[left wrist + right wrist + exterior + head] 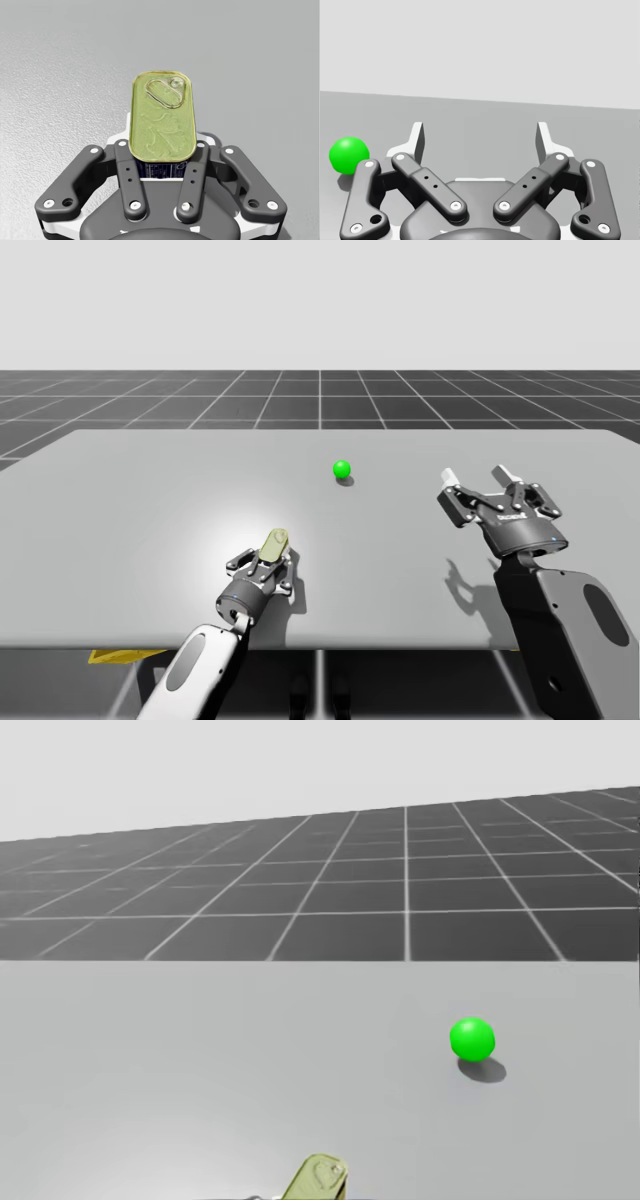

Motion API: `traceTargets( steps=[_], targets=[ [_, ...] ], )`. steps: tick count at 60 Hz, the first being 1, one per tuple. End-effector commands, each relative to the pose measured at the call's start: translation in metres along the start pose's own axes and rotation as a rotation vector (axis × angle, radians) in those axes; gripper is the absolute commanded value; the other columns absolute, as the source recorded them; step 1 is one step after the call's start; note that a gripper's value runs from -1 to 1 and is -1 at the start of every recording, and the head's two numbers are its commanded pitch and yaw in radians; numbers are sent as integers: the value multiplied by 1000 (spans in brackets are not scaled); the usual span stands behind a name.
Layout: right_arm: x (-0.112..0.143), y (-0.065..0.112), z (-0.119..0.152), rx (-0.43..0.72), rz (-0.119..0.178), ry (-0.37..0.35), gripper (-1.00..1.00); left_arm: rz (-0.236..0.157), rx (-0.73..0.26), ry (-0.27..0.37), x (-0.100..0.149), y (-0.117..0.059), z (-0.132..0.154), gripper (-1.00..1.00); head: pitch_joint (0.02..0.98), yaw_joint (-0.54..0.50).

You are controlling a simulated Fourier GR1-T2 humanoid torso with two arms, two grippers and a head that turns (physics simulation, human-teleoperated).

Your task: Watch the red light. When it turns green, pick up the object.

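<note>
The light is a small sphere (342,469) glowing green, resting on the table a little beyond its middle; it also shows in the head view (472,1038) and beside my right gripper's fingers (348,155). The object is a flat olive-gold tin (274,543) with rounded corners and a pull tab on its lid (161,117). My left gripper (263,564) is shut on the tin's near end, one finger (129,172) on each long side. The tin's far end pokes into the head view (318,1180). My right gripper (480,478) hovers open at the right, nothing between its fingers (417,137).
The grey table (130,500) is bare around both arms. Its front edge runs just behind my left wrist. A dark gridded floor lies beyond the far edge.
</note>
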Motion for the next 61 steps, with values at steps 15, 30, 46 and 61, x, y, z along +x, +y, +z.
traceTargets(
  steps=[15, 30, 46, 61],
  targets=[
    [0, -2, 0, -13, 16, -5, -1000, -42, -88, 1, 4, -3, 9, 1000, 376, 181],
    [-1, -2, -1, -10, 11, 0, -1000, -125, -73, -100, 58, 12, 24, 988, 379, 191],
    [-1, -3, -1, -11, 8, 3, -1000, -225, -23, -221, 124, 30, 32, 1000, 380, 200],
    [0, -4, -2, -7, -1, 7, -1000, -285, 29, -382, 193, 35, 54, 1000, 386, 198]
  ],
)
